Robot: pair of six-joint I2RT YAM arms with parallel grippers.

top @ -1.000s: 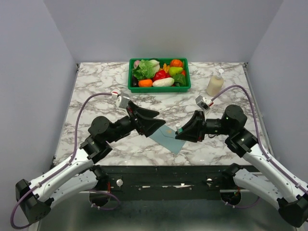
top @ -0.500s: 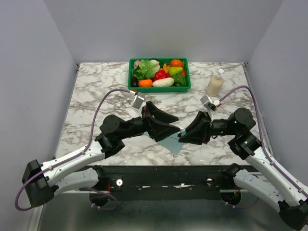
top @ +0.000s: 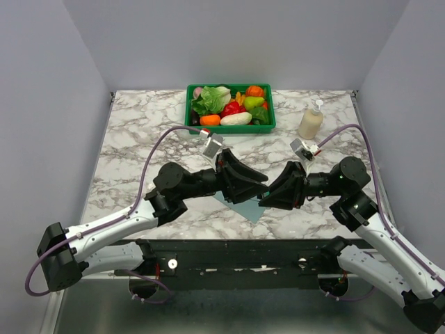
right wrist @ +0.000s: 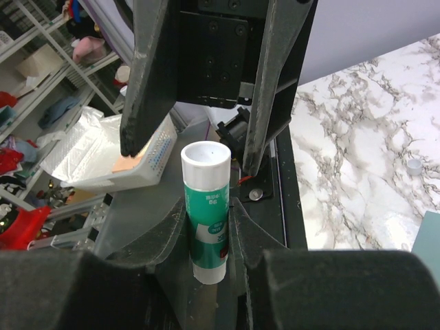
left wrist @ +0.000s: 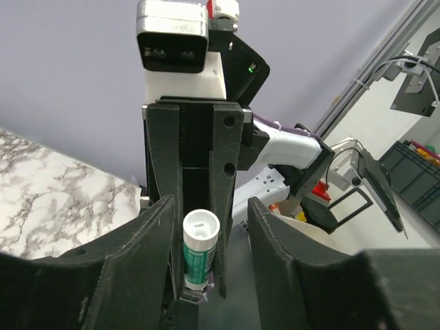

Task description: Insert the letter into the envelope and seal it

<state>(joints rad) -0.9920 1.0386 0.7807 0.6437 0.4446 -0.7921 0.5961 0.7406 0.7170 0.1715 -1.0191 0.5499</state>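
The teal envelope (top: 252,209) lies flat on the marble table beneath both grippers, and one corner shows in the right wrist view (right wrist: 430,235). The letter is not visible. My right gripper (top: 264,199) (right wrist: 207,227) is shut on a green-and-white glue stick (right wrist: 205,206) and holds it above the envelope. My left gripper (top: 263,184) (left wrist: 210,220) is open and faces the right gripper tip to tip. The glue stick (left wrist: 199,253) shows between its fingers but is not gripped by them.
A green basket (top: 229,129) of toy vegetables stands at the back centre. A pump bottle (top: 311,122) stands at the back right. A small white cap (right wrist: 412,165) lies on the table near the envelope.
My left arm has swung right until its open gripper meets the right gripper over the envelope. The right gripper has shifted slightly right, still holding the glue stick.
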